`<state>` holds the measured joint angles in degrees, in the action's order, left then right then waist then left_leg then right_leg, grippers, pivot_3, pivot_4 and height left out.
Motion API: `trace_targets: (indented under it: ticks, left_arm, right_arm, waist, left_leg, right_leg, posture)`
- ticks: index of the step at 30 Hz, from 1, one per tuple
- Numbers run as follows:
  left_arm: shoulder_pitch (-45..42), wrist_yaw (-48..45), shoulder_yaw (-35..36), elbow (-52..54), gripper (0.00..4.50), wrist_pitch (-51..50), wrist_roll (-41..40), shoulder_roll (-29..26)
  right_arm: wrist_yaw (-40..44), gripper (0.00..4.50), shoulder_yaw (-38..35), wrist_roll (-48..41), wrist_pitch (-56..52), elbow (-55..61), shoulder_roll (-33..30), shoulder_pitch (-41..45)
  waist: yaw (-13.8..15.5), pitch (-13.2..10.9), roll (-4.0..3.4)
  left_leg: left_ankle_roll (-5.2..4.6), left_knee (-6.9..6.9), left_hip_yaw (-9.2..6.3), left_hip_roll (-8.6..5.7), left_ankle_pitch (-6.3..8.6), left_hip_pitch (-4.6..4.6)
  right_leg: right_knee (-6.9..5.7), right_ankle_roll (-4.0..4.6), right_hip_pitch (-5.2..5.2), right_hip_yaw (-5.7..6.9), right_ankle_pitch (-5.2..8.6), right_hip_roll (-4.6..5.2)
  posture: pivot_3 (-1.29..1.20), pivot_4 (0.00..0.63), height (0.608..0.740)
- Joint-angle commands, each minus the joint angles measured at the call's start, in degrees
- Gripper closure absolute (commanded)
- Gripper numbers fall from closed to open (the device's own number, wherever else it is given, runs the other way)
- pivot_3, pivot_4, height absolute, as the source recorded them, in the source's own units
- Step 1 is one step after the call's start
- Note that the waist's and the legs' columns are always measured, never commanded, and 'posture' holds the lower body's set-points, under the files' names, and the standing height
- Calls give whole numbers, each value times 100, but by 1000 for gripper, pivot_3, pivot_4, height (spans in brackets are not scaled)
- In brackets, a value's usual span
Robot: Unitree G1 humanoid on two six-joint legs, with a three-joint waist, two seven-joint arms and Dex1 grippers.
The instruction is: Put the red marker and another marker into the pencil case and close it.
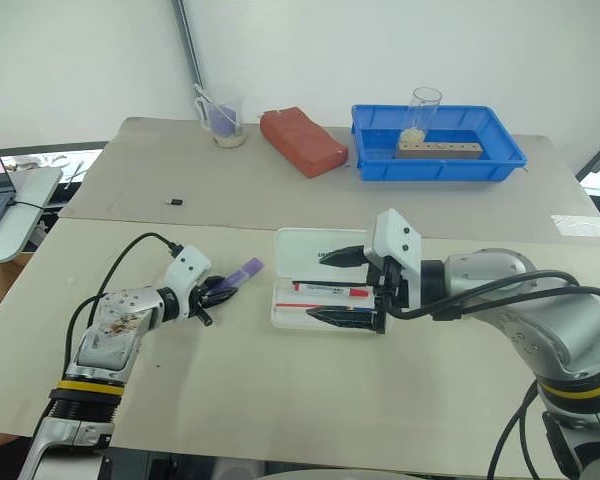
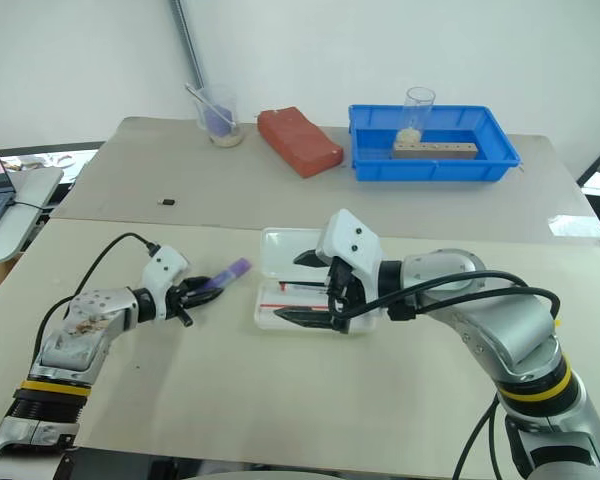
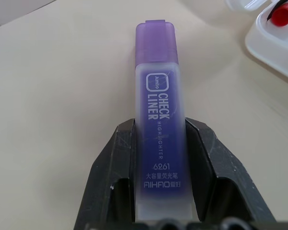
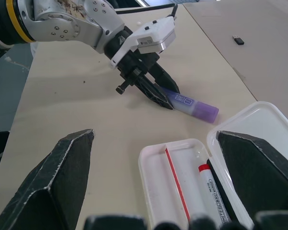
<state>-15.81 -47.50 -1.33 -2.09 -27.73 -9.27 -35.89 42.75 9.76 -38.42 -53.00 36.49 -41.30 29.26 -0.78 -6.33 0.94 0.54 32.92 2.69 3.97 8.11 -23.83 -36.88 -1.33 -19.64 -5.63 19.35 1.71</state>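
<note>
Near the middle of the desk [image 1: 280, 400], the open pencil case [image 1: 325, 300] holds the red marker [image 1: 332, 290]. The right gripper [image 1: 342, 286] hovers level over it, fingers wide. The left gripper [image 1: 220, 288], angled down, has its fingers clamped on the purple marker [image 1: 247, 270].

Bright, even light; soft shadows under the arms; all views sharp, no glare

Beige table [image 1: 280, 390]: open pencil case [image 1: 305, 262], purple marker [image 1: 244, 271], blue tray [image 1: 435, 160], red brick-like block [image 1: 302, 141], clear cup [image 1: 224, 122], small black item [image 1: 175, 202].
</note>
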Motion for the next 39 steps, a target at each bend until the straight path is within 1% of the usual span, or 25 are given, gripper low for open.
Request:
trace_targets:
  ticks: [1, 3, 5, 8, 10, 13, 19, 22, 25, 27, 34, 39]
  left_arm:
    - [-371, -328, 265, 333, 3561, -19, -323, -269]
    - [-566, -707, 361, 602, 3561, -204, -616, -547]
    - [-687, -1298, 314, 975, 3561, -294, -889, -967]
    - [-898, -1871, 94, 1379, 3561, -415, -1117, -1400]
    - [-1089, -2214, -128, 1632, 3561, -471, -1239, -1534]
    - [-1335, -2382, -681, 1830, 3561, -367, -1174, -1275]
    - [-1570, -2256, -1656, 1514, 3561, 364, -468, -520]
    - [-1588, -2321, -2003, 1268, 3561, 829, -173, -317]
    - [-1691, -2187, -2167, 902, 3561, 1112, 108, -73]
    - [-1699, -2202, -2226, 669, 3561, 1364, 268, -5]
    - [-1722, -2081, -2292, 92, 3561, 1763, 618, 259]
    - [-1735, -2124, -2239, 32, 3561, 1738, 599, 391]
  right_arm:
    - [6, 0, -389, -39, 70, 205, -189, -179]
    - [61, 0, -608, -60, 83, 318, -408, -504]
    - [106, 0, -853, -94, 87, 428, -618, -866]
    - [100, 0, -1195, -144, 78, 549, -825, -1310]
    - [80, 0, -1421, -166, 69, 627, -927, -1587]
    - [-35, 0, -1655, -172, 59, 715, -981, -1883]
    - [-278, 0, -1840, -136, 95, 854, -931, -2207]
    - [-409, 0, -1924, -113, 65, 944, -933, -2380]
    - [-568, 0, -2015, -167, -4, 1039, -911, -2469]
    - [-669, 0, -2067, -226, -58, 1126, -894, -2521]
    - [-952, 0, -2258, -436, -241, 1376, -883, -2698]
    - [-1064, 0, -2309, -537, -298, 1421, -922, -2726]
  waist:
    - [16, -1, 1]
    - [27, -4, 10]
    - [16, -4, 13]
    - [-4, -2, 0]
    - [-6, -2, 0]
    - [9, -2, 0]
    - [3, -7, 8]
    - [2, -7, 8]
    - [1, -7, 8]
    - [1, -7, 8]
    - [10, -8, 9]
    - [8, -7, 8]
  left_leg:
    - [0, 0, 0, 0, 0, -2]
    - [0, 0, 2, -2, 0, -6]
    - [1, 0, 2, 0, 0, -10]
    - [1, -3, 10, -1, 0, -8]
    - [1, -7, 12, -2, 0, -2]
    - [1, -7, 11, -3, 0, 4]
    - [0, -2, 6, -6, 0, 4]
    - [-1, 0, -2, -5, 0, 3]
    - [0, 1, -2, -5, 0, 4]
    - [-1, 2, -4, -5, 0, 4]
    - [-1, 3, -7, -6, 0, 4]
    - [-1, 4, -9, -6, 0, 4]
  right_leg:
    - [0, 0, 0, 2, 0, 1]
    - [2, 0, -1, 3, 0, 3]
    - [9, 0, -1, 6, 0, 4]
    - [12, 0, -1, 1, 0, 8]
    - [11, 1, 1, 0, 1, 7]
    - [12, 2, 10, 2, 4, 6]
    - [17, 0, 19, 0, 5, 2]
    - [19, 0, 20, -1, 5, -4]
    - [20, 0, 24, -1, 5, -4]
    - [19, -3, 24, 0, 6, -5]
    - [21, -6, 28, 1, 8, -4]
    - [21, -9, 30, 2, 9, -4]
  posture:
    - [0, 150, 740]
    - [0, 150, 740]
    - [0, 150, 740]
    - [0, 150, 740]
    - [0, 150, 740]
    - [0, 150, 740]
    - [0, 150, 740]
    - [0, 150, 740]
    - [0, 150, 740]
    - [0, 150, 740]
    - [0, 150, 740]
    - [0, 150, 740]
